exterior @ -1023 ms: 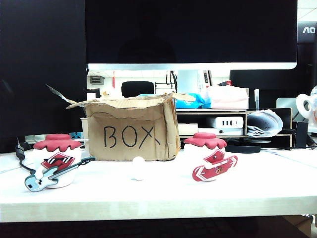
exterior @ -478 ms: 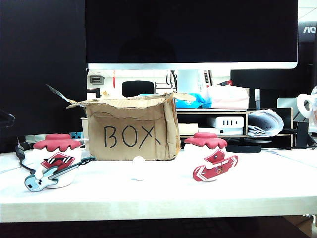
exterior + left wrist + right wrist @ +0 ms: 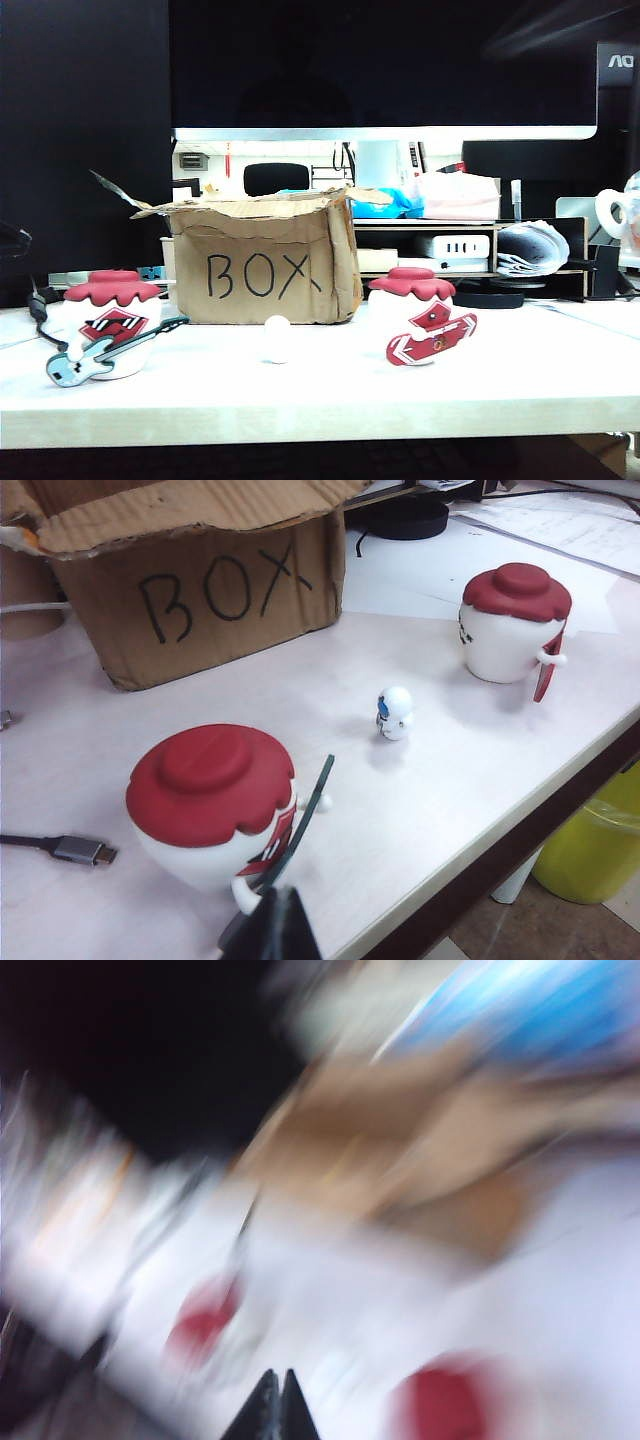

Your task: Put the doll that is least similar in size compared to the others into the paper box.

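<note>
On my exterior camera I see a pale bench point(image 3: 330, 390) with the paper box point(image 3: 262, 260) standing toward the far side, "BOX" handwritten on its front, ragged flaps open. The doll point(image 3: 277, 338), tiny and white, stands just in front of the box, between two larger red-capped dolls: the blue-guitar doll point(image 3: 108, 325) at left and the red-skateboard doll point(image 3: 415, 315) at right, each well apart from it. A USB cable point(image 3: 65, 847) lies on the bench near the blue-guitar doll. My left hand point(image 3: 277, 927) hangs to the left of that big doll, fingers pressed together, holding nothing. My right hand point(image 3: 274, 1407) shows fingers together too, empty; everything beyond it is blurred. A dark monitor point(image 3: 385, 65) fills the background.
</note>
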You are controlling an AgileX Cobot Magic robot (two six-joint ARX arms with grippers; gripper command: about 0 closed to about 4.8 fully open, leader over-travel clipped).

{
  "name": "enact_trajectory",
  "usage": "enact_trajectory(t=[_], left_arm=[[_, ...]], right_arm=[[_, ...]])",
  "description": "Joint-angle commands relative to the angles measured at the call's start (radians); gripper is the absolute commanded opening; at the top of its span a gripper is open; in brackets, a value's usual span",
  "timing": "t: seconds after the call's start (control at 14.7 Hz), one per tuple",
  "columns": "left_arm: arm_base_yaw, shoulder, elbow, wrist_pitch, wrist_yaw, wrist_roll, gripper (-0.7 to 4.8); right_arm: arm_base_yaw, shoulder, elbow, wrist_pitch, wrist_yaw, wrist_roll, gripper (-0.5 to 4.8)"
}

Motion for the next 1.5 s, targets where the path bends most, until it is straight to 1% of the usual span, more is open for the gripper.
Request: enact_trajectory(t=[0.07, 0.14, 0.2, 0.27, 0.34, 0.41, 0.48, 0.55, 0.61, 0.68, 0.75, 1.02, 1.09, 1.16, 1.23, 1.3, 1.5], left_arm=[[-0.001, 0.000, 0.001, 0.008, 0.004, 0.000, -0.05], [-0.001, 0.000, 0.001, 0.008, 0.003, 0.000, -0.05], [-0.001, 0.000, 0.001, 0.008, 0.003, 0.000, -0.05], [-0.001, 0.000, 0.001, 0.009, 0.007, 0.000, -0.05], [-0.001, 0.000, 0.001, 0.008, 0.005, 0.000, -0.05], [-0.001, 0.000, 0.001, 0.008, 0.000, 0.000, -0.05], [-0.001, -0.001, 0.001, 0.008, 0.000, 0.000, -0.05], [-0.001, -0.001, 0.001, 0.009, -0.001, 0.000, -0.05], [-0.001, -0.001, 0.001, 0.008, 0.000, 0.000, -0.05], [-0.001, -0.001, 0.001, 0.008, 0.003, 0.000, -0.05], [-0.001, -0.001, 0.001, 0.008, -0.002, 0.000, -0.05], [-0.001, -0.001, 0.001, 0.009, 0.000, 0.000, -0.05], [-0.001, -0.001, 0.001, 0.008, -0.001, 0.000, -0.05], [-0.001, -0.001, 0.001, 0.008, 0.000, 0.000, -0.05], [-0.001, -0.001, 0.001, 0.008, 0.000, 0.000, -0.05], [-0.001, -0.001, 0.001, 0.008, 0.000, 0.000, -0.05], [-0.001, -0.001, 0.001, 0.008, 0.000, 0.000, -0.05]], right_arm=[[0.314, 0.296, 0.101, 0.006, 0.227, -0.252, -0.06], [0.377, 0.390, 0.132, 0.021, 0.357, -0.260, -0.06], [0.416, 0.496, 0.165, 0.059, 0.421, -0.259, -0.06], [0.435, 0.609, 0.201, 0.116, 0.421, -0.257, -0.04], [0.436, 0.672, 0.221, 0.154, 0.413, -0.255, 0.29], [0.447, 0.754, 0.254, 0.190, 0.414, -0.255, 1.75], [0.446, 0.828, 0.306, 0.187, 0.413, -0.255, 2.54], [0.453, 0.875, 0.340, 0.187, 0.395, -0.255, 2.62], [0.459, 0.897, 0.357, 0.185, 0.396, -0.255, 2.94], [0.459, 0.927, 0.378, 0.183, 0.398, -0.255, 3.91], [0.462, 0.947, 0.387, 0.184, 0.396, -0.255, 4.33], [0.469, 0.976, 0.391, 0.177, 0.412, -0.256, 4.31], [0.469, 0.976, 0.391, 0.164, 0.428, -0.256, 4.25], [0.470, 0.976, 0.391, 0.140, 0.429, -0.256, 3.92], [0.470, 0.976, 0.390, 0.111, 0.445, -0.256, 3.72], [0.470, 0.976, 0.390, 0.088, 0.463, -0.256, 3.72], [0.469, 0.976, 0.391, 0.046, 0.468, -0.256, 3.68]])
